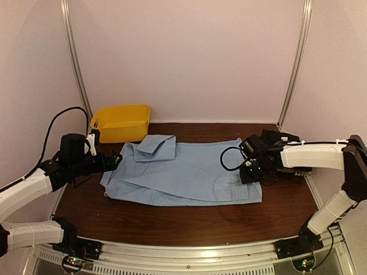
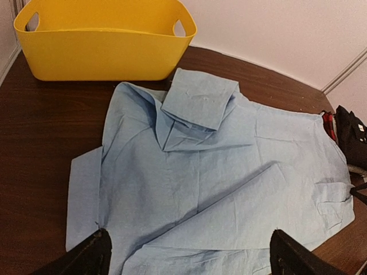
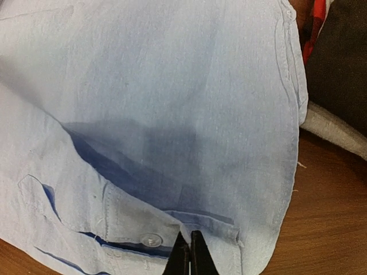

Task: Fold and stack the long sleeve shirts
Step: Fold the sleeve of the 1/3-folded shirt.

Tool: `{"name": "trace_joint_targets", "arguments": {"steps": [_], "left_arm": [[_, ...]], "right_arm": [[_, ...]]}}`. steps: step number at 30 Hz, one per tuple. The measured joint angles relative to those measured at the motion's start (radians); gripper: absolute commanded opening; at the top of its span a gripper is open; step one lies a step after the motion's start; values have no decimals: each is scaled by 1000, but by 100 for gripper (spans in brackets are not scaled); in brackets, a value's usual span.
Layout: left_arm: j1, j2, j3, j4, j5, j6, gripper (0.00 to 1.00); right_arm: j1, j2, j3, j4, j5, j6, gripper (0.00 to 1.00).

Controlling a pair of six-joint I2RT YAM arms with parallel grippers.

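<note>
Top external: blue shirt flat mid-bench, long axis 9-to-3. Left fingers spread wide, empty, at its 9 o'clock edge. Right fingers closed at the 3 o'clock end; can't tell if they pinch cloth.

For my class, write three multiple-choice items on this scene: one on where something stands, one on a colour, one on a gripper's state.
1. Where does the yellow bin stand? A at the near edge; B at the table's far left corner; C at the far right corner.
2. What colour is the spread-out shirt? A black; B grey; C light blue.
3. How is the left gripper? A open, holding nothing; B shut on a sleeve; C shut on the bin.
Answers: 1 B, the top view shows it there; 2 C, every view shows light blue cloth; 3 A, its fingers stand wide apart.
</note>
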Motion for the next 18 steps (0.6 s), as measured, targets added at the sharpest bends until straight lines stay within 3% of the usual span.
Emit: {"name": "trace_joint_targets", "arguments": {"steps": [18], "left_arm": [[0, 37, -67, 42, 46, -16, 98]], "right_arm": [[-26, 36, 16, -10, 1, -37, 2]]}}
